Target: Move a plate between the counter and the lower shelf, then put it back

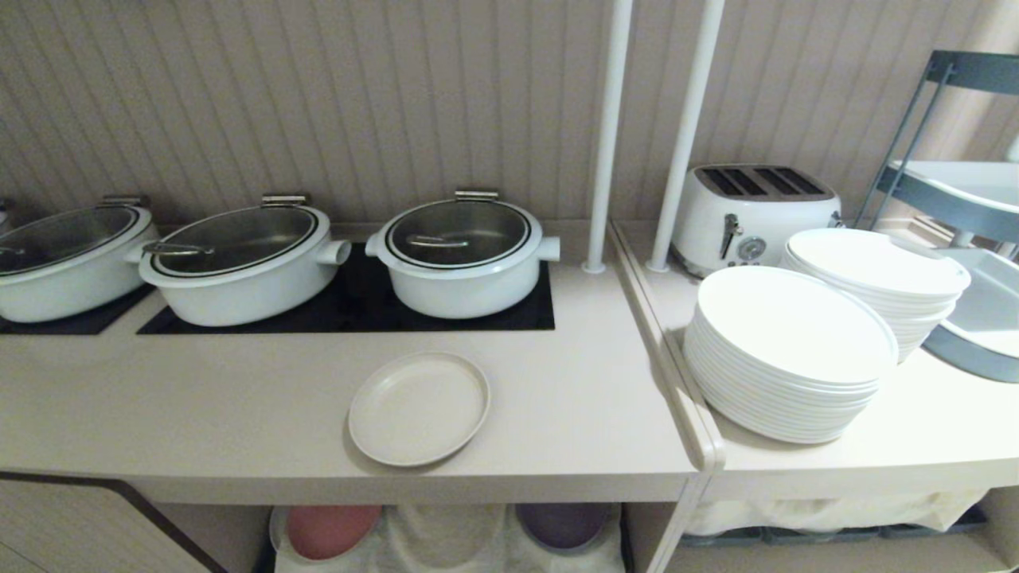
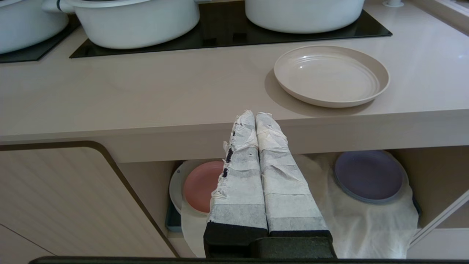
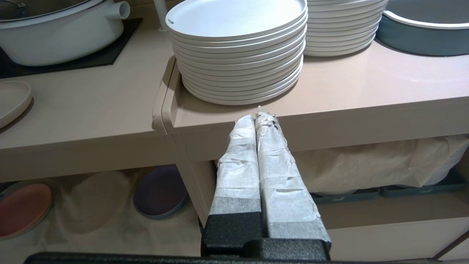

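Note:
The small cream-beige plate lies flat on the counter near its front edge, in front of the black panels; the left wrist view shows the plate too. Below the counter is the lower shelf, a niche lined with white cloth. My left gripper is shut and empty, hanging in front of the counter's edge, apart from the plate. My right gripper is shut with nothing in it, in front of the neighbouring lower surface. Neither arm shows in the head view.
Three white lidded pots stand on black panels at the back. A pink plate and a purple plate lie on the shelf cloth. Two stacks of large white plates, a toaster and two white poles stand to the right.

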You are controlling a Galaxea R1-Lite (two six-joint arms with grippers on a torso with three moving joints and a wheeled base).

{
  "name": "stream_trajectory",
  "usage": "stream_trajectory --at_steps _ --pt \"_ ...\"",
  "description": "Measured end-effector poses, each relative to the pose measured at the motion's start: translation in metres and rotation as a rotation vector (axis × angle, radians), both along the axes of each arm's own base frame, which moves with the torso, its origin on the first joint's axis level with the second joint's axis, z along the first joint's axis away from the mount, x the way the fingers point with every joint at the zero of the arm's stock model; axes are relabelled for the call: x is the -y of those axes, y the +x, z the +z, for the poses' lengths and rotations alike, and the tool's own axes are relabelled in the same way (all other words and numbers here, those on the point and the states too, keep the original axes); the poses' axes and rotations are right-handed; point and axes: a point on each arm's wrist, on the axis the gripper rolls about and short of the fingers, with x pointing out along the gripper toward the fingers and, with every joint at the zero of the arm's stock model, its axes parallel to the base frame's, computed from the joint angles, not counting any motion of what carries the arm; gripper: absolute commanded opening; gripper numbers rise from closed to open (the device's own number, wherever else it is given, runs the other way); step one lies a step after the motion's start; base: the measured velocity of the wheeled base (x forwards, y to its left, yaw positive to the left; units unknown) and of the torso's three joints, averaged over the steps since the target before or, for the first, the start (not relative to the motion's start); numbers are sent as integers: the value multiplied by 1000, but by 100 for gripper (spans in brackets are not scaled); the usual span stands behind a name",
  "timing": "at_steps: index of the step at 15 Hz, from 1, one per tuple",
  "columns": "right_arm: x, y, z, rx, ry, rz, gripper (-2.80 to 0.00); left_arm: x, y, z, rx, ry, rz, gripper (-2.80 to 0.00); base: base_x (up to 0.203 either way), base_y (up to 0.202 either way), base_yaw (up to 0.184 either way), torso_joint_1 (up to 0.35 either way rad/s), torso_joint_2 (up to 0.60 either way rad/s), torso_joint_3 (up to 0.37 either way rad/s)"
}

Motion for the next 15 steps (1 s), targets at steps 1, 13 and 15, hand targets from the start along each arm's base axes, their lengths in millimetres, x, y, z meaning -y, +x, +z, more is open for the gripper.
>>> stream_trajectory --at_steps 1,13,15 --pt "0 0 0 0 0 0 -280 0 0 0 0 0 -1 -280 0 0 0 0 0 0" --pt "0 0 0 0 0 0 -280 0 0 0 0 -1 1 -280 0 0 0 0 0 0" --pt "0 0 0 0 0 0 -280 0 0 0 0 -1 1 -280 0 0 0 0 0 0"
